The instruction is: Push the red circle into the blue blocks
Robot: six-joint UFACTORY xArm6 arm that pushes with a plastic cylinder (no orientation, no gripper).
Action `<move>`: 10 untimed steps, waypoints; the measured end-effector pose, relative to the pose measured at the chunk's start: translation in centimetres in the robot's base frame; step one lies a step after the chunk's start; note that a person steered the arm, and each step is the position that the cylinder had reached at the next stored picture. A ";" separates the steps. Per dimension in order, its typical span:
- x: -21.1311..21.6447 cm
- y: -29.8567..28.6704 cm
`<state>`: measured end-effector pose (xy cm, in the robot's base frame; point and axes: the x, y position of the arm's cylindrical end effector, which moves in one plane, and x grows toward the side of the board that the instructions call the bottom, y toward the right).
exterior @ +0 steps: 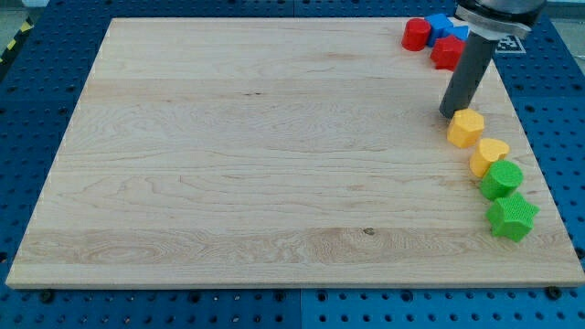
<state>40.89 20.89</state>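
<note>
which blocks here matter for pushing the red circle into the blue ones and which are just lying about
In the job:
- red circle
- blue blocks, at the view's top right, touching the red circle
- my tip, just above the yellow hexagon

Lying about:
- second red block
- yellow hexagon
- yellow heart
- green circle
- green star

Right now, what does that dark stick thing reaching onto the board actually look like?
It is my arm's end: a straight, smooth, dark grey round rod, with my tip at its lower end. Above it sits a wider dark housing. No cables or gripper show.
</note>
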 end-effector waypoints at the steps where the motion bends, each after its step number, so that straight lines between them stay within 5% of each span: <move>1: 1.5 0.0; 3: -5.7 -7.5; 5: -16.3 -6.9; 7: -16.8 2.2; 9: -16.8 -4.2; 10: -21.7 -10.2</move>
<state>19.19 10.73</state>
